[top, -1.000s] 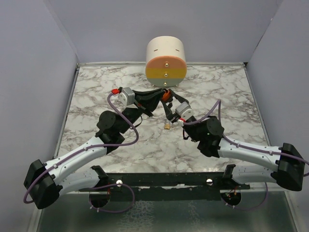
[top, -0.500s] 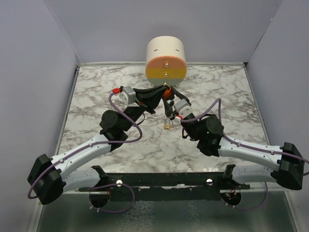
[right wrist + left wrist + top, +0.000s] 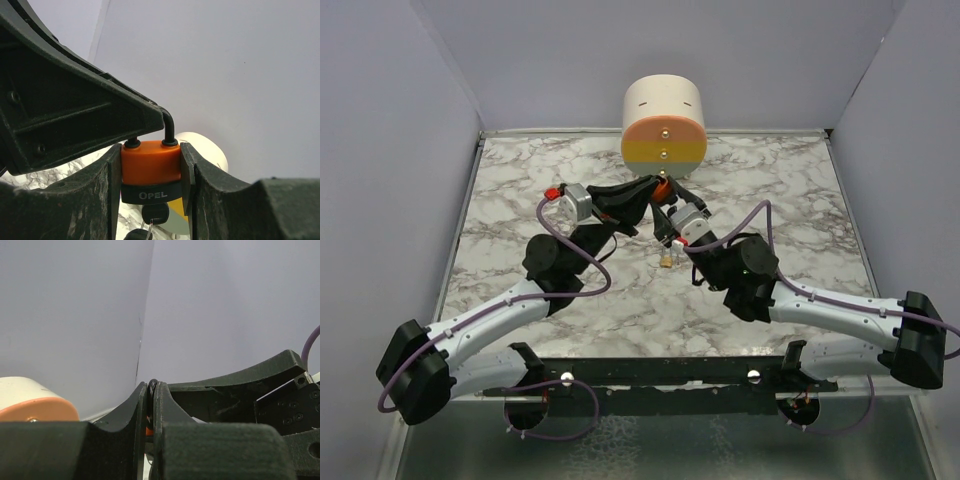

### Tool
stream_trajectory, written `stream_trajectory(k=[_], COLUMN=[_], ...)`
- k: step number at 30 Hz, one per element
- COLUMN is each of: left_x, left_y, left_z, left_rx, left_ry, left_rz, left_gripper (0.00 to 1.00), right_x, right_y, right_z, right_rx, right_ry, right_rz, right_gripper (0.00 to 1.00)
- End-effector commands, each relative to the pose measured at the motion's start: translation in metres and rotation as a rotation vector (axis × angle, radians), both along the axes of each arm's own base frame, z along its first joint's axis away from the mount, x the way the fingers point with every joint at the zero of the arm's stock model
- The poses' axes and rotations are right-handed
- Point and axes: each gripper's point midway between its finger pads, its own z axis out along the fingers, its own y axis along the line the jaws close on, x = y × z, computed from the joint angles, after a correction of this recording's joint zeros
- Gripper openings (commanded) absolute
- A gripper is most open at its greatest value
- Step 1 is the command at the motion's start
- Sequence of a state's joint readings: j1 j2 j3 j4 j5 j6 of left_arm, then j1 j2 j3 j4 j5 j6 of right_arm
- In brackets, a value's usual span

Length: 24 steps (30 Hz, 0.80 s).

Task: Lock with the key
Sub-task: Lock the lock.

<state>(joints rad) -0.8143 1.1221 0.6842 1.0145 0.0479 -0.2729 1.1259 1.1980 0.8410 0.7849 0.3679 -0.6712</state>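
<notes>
Top view: both arms meet above the marbled counter [image 3: 790,200], sharing a small orange padlock [image 3: 662,190] held aloft.

Left wrist: the left gripper [image 3: 150,392], jaws nearly together, pinches the thin dark shackle [image 3: 151,384], probably to steady it.

Right wrist: the right gripper [image 3: 150,167] has its jaws clamped on the smooth orange body, and the black key [image 3: 155,214] head shows beneath.

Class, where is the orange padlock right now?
Centre of the right wrist view: the orange padlock, clamped in the right gripper, its shackle pinched by the left gripper.
</notes>
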Motion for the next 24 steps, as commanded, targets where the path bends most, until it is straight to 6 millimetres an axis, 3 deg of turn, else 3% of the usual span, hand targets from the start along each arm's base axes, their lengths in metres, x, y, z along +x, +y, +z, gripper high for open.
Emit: stream_trajectory(k=[1, 10, 20, 24], left_x=[-0.018, -0.001, 0.001, -0.004], left_y=[-0.022, -0.014, -0.007, -0.012], left_z=[-0.224, -0.158, -0.141, -0.140], left_rx=[0.566, 0.484, 0.461, 0.469], left_ry=[0.517, 0.382, 0.343, 0.329], left_rz=[-0.113, -0.027, -0.006, -0.043], left_gripper=[0.00, 0.00, 0.00, 0.00], right_x=[-0.111, -0.082, -0.074, -0.073], right_y=[-0.002, 0.006, 0.016, 0.015], right_z=[0.127, 0.051, -0.007, -0.020], right_rx=[0.339, 0.288, 0.266, 0.281], right_ry=[-0.353, -0.127, 0.078, 0.106], right_rz=[0.412, 0.350, 0.373, 0.374], right_gripper=[0.01, 0.01, 0.01, 0.01])
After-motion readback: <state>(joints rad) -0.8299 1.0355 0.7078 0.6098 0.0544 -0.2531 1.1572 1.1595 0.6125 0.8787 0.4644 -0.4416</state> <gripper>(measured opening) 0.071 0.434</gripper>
